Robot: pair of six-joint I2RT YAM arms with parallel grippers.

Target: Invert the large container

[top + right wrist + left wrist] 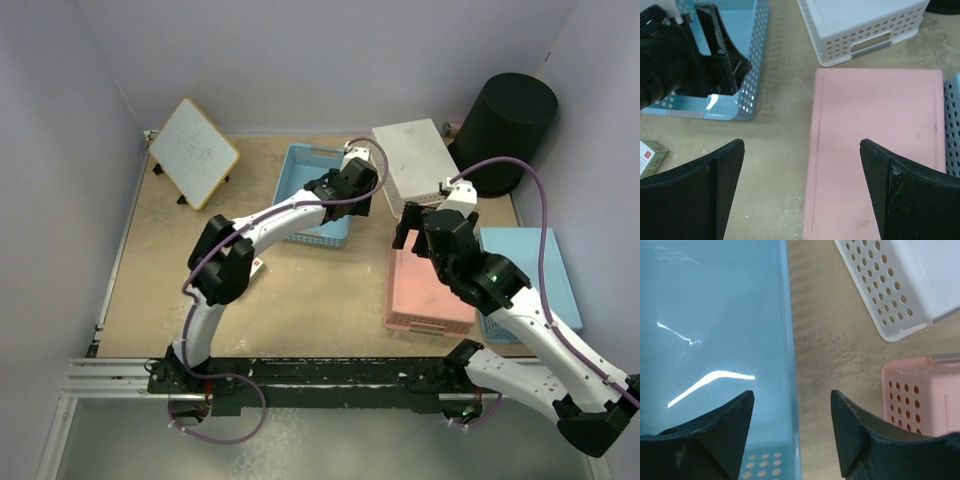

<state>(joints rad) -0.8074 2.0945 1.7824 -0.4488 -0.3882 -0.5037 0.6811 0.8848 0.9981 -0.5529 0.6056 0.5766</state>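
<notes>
Wastebasket (505,132), the tall black one, stands at the far right corner of the table, touched by neither arm; from above I cannot tell whether its flat dark top is the base or an open mouth, so whether it is turned over I cannot say. Just left of the wastebasket lies a white basket (415,162), upside down. Nearer than that is a pink basket (428,290), also bottom up, and the right gripper (418,228) hangs over its far end with its jaws wide apart and empty. Further left from the wastebasket, the left gripper (372,200) hovers with jaws apart astride the right wall of a blue basket (308,190), holding nothing.
</notes>
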